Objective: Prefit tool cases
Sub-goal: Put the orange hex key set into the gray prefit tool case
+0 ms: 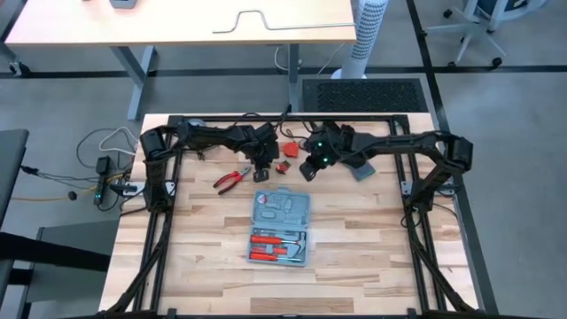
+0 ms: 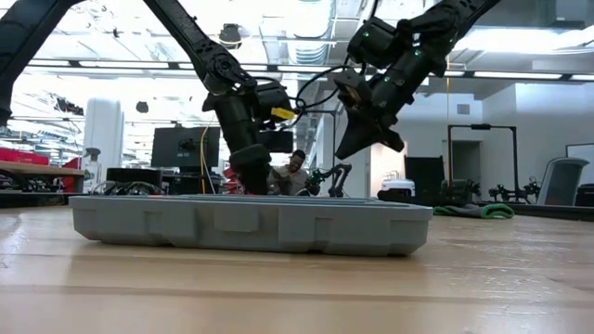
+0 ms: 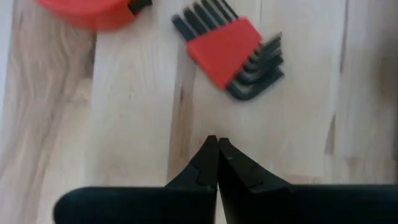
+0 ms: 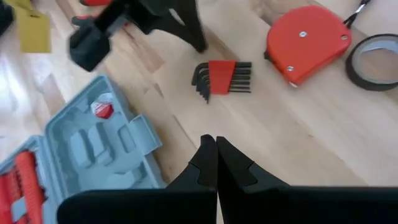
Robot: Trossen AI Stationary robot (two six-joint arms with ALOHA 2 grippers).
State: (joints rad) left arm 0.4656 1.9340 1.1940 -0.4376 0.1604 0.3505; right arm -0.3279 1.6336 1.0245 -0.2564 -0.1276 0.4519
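Note:
The blue-grey tool case (image 1: 282,228) lies open and flat on the middle of the table, also seen in the low view (image 2: 251,223) and the right wrist view (image 4: 93,149). Its near half holds red-handled tools, and its far half shows grey recesses. Behind the case, my left gripper (image 3: 217,146) is shut and empty, low over the wood near a red hex key set (image 3: 233,53). My right gripper (image 4: 216,144) is shut and empty too, raised above the table (image 2: 357,139) to the right of the hex keys (image 4: 222,79).
Red-handled pliers (image 1: 232,180) lie left of my left gripper. A red tape measure (image 4: 308,43) and a dark tape roll (image 4: 375,53) sit past the hex keys toward the far edge. A grey object (image 1: 361,170) lies under the right arm. Bare wood surrounds the case.

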